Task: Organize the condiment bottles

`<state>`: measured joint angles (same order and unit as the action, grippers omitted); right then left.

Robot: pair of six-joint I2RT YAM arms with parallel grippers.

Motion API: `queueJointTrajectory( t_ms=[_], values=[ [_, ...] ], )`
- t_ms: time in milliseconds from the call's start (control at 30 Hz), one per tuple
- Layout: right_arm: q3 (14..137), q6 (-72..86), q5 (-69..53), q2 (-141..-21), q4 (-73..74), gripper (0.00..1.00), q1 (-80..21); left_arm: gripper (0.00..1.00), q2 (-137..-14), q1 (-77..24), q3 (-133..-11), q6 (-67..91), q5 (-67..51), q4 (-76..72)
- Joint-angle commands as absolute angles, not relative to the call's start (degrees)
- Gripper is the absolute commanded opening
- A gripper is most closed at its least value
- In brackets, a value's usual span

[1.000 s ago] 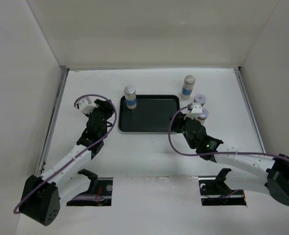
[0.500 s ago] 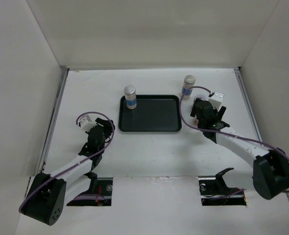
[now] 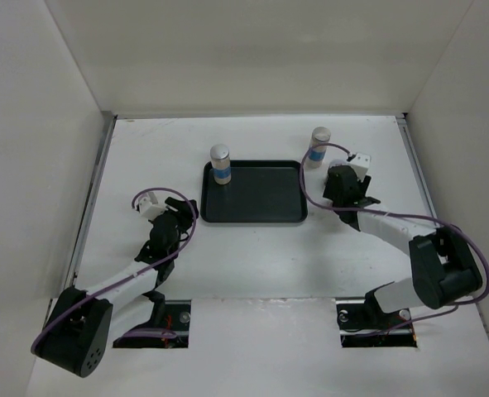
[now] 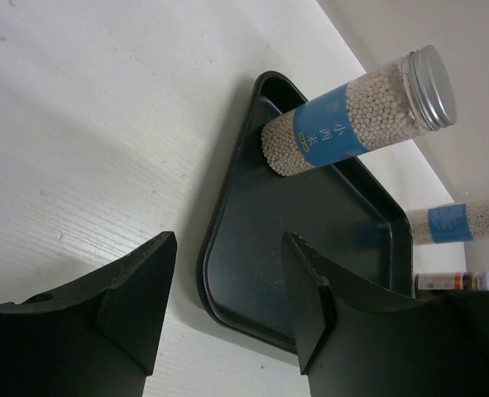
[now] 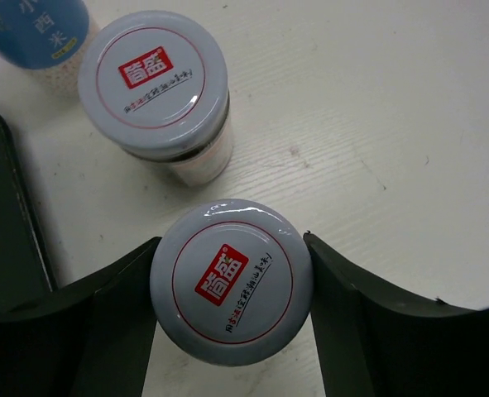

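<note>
One tall bottle stands in the far left corner of the black tray. The second tall bottle stands outside it, past the far right corner, with the right gripper just beside. The left gripper is apart, left of the tray.

The right wrist view's top edge crops the tall blue-labelled granule bottle, and the short white-lidded jar shows only its lid.

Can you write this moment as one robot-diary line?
left claw: open, empty | right claw: straddling short jar, grip unclear | tray: one tall bottle
</note>
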<state>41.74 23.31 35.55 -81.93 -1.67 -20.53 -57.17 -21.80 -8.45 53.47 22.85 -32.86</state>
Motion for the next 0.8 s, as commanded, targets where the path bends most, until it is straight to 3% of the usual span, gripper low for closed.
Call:
queueJointTrajectory(
  t_ms=[0,200,467,767],
  values=[
    [41.4,20.8,39.8,-73.9,-7.6,0.63,-24.8,0.52,-55.8,-21.6,-8.2,53.8,23.1,-36.4],
    [47.4,19.9,39.6,-69.9,-3.7,0.62,-39.6,0.54,-55.6,-19.0,-7.0,55.0,22.6,-38.1],
    [64.0,19.9,31.1,-91.4,-13.2,0.62,-52.6,0.58,-53.4,-16.0,-5.8,55.2,22.5,-37.3],
    [79.8,19.0,25.7,-110.4,-13.8,0.65,-56.6,0.59,-52.9,-13.9,-5.3,56.6,20.7,-36.8]
  ],
)
